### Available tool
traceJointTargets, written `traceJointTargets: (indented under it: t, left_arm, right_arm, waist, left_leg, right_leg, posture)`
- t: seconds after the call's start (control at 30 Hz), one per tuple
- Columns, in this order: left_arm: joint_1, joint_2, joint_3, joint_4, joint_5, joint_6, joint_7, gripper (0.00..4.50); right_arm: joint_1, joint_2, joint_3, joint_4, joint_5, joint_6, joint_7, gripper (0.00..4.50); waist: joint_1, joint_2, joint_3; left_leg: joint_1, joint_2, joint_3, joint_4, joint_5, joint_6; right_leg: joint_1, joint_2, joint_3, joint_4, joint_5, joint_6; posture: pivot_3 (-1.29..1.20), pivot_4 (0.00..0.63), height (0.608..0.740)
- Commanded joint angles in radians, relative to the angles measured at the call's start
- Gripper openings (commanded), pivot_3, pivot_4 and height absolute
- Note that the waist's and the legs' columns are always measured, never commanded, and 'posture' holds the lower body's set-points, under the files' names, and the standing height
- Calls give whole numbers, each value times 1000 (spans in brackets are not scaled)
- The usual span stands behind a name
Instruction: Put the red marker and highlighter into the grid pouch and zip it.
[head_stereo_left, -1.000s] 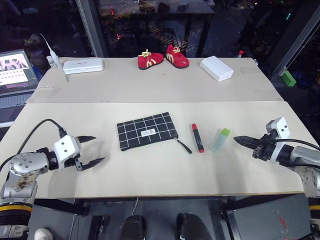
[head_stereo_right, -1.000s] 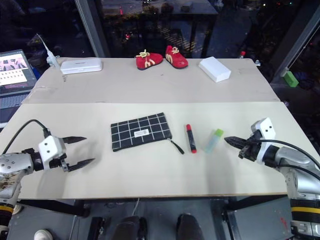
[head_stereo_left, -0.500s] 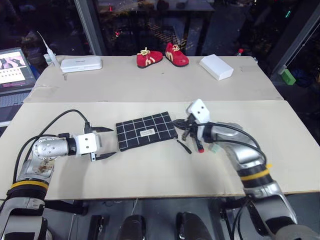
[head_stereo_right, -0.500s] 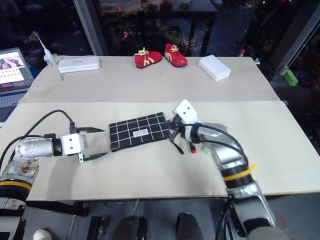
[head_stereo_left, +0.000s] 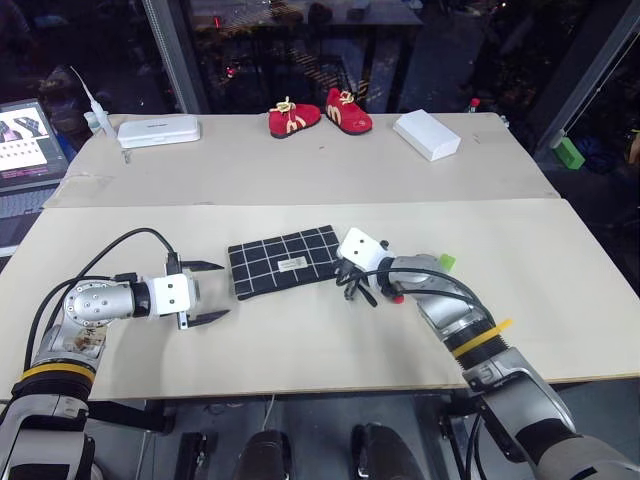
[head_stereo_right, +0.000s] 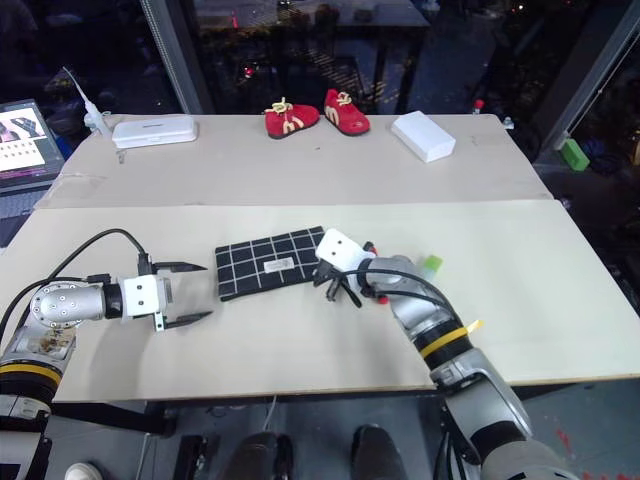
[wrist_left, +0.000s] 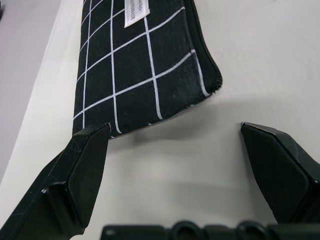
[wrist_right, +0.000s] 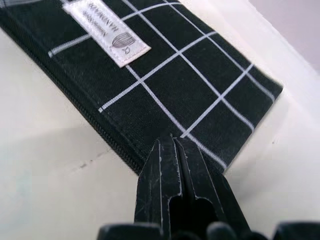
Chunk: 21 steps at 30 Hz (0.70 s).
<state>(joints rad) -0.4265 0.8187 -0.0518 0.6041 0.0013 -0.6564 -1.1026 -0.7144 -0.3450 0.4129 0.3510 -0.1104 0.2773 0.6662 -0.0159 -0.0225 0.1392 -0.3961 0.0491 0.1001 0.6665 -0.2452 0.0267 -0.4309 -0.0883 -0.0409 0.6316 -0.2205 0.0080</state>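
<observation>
The grid pouch lies flat in the middle of the near board, black with white lines and a small white label. My left gripper hovers open just off the pouch's left end, with the pouch ahead of its fingertips. At the pouch's right end, by the zipper edge, my right gripper is shut with its tip over the fabric. My right forearm covers most of the red marker. The lime cap of the highlighter peeks out beyond that arm.
On the far board sit a pair of red shoes, a white box and a white case. A laptop stands at the far left. A green block lies beyond the table's right edge.
My right arm has swung from the table's right side across the marker and highlighter to the pouch's right end, and is now shut. The left gripper has edged closer to the pouch's left end.
</observation>
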Motion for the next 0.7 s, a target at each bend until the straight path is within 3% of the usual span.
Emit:
traceJointTargets:
  t: [0.03,0.2,0.4,0.7]
  left_arm:
    - [-38,-6,-27,60,48,-90,34,4500]
    - [-106,-50,-69,198,157,-268,175,4500]
    - [-129,-107,-96,266,130,-362,187,4500]
    - [-198,-127,-132,381,221,-457,313,4500]
  right_arm:
    - [-2,-10,14,34,-51,-39,5,27]
    - [-4,5,-13,28,-44,-42,19,27]
    - [9,7,-23,13,-43,-19,29,27]
    - [12,3,-38,16,-48,-18,35,27]
  waist:
    - [2,0,0]
    - [5,0,0]
    - [4,0,-1]
    - [6,0,-1]
  left_leg:
    - [1,0,0,0,0,0]
    - [6,-1,0,0,0,0]
    - [6,-1,0,0,0,0]
    - [6,-1,0,0,0,0]
  right_leg:
    - [1,0,0,0,0,0]
    - [8,-1,0,-1,0,0]
    - [8,-1,0,-1,0,0]
    - [8,-2,-1,-1,0,0]
  posture:
    - [0,150,740]
    - [0,150,740]
    - [0,150,740]
    - [0,150,740]
